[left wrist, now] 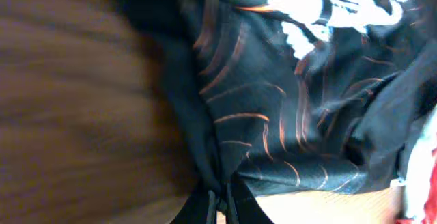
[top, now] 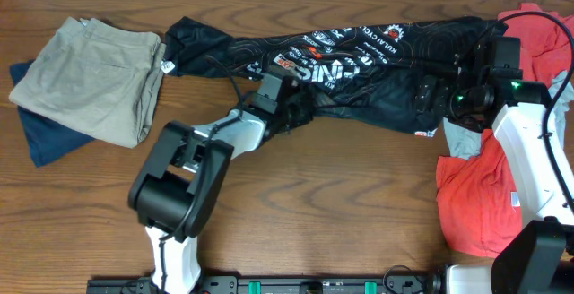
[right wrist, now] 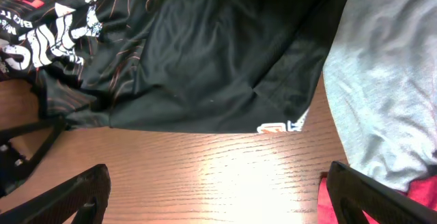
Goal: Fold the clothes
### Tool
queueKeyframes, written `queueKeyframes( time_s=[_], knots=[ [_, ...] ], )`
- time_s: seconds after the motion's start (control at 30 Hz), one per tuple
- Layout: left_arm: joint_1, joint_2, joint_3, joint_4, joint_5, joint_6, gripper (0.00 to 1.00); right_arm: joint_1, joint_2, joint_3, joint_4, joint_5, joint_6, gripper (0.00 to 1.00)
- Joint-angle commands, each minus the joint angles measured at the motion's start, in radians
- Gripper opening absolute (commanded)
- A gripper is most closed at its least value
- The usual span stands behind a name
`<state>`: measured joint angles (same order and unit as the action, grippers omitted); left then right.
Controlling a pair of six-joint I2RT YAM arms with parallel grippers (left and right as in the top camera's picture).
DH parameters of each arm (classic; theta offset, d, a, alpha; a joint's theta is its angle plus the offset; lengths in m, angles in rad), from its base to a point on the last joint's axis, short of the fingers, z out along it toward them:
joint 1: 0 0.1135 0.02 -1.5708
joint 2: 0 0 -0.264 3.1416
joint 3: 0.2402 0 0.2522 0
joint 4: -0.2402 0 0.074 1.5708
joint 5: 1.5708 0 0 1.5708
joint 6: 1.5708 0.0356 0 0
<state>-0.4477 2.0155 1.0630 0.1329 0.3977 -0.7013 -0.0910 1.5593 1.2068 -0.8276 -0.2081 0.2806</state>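
At the far left of the desk (top: 314, 195) a folded khaki garment (top: 90, 79) lies on top of a navy one (top: 45, 142). The black T-shirt (top: 359, 52), with thin orange lines and white print, stretches crumpled along the far side of the desk from just beside that pile to the right end. The left gripper (left wrist: 220, 209) is closed, pinching a bunched fold at the shirt's near edge around the middle. Further right, the right gripper (right wrist: 218, 197) hangs over the shirt's right hem and bare wood, its fingers (right wrist: 68, 197) spread wide and holding nothing. A pale grey-blue shirt (right wrist: 389, 80) lies touching that hem, and the coral-red shirt (top: 484, 195) is heaped at the right edge.
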Motion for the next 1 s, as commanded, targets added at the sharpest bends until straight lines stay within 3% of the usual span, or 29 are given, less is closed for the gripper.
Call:
queueKeyframes(
  time_s=[0.0,0.2,0.43,0.47,0.53,0.6,0.67,0.87,0.97],
  knots=[
    [0.101,-0.047,-0.012,-0.121,-0.024,0.093,0.06,-0.016,-0.011,0.006,-0.004,0.008,-0.002,0.99],
    [0.363,-0.233,-0.012,-0.291,-0.027,0.250,0.06,-0.016,-0.011,0.006,-0.003,0.022,-0.001,0.99],
    [0.635,-0.345,-0.012,-0.310,-0.058,0.261,0.06,-0.016,-0.011,0.006,-0.002,0.022,-0.001,0.99],
    [0.655,-0.345,-0.012,-0.317,-0.053,0.259,0.12,-0.016,-0.011,0.006,-0.002,0.021,-0.001,0.99],
    [0.670,-0.343,-0.012,-0.347,-0.030,0.259,0.57,-0.016,-0.011,0.006,-0.003,0.021,-0.001,0.99],
    [0.666,-0.343,-0.012,-0.402,-0.014,0.260,0.92,-0.015,-0.011,0.006,-0.003,0.021,-0.001,0.99],
    [0.646,-0.343,-0.012,-0.477,-0.013,0.260,0.99,-0.015,-0.011,0.006,-0.003,0.021,-0.001,0.99],
    [0.548,-0.339,-0.012,-0.686,-0.016,0.264,0.98,-0.015,-0.011,0.006,-0.003,0.021,-0.001,0.99],
    [0.491,-0.325,-0.018,-0.708,-0.039,0.264,0.98,-0.015,-0.011,0.006,-0.003,0.021,-0.001,0.99]
  ],
)
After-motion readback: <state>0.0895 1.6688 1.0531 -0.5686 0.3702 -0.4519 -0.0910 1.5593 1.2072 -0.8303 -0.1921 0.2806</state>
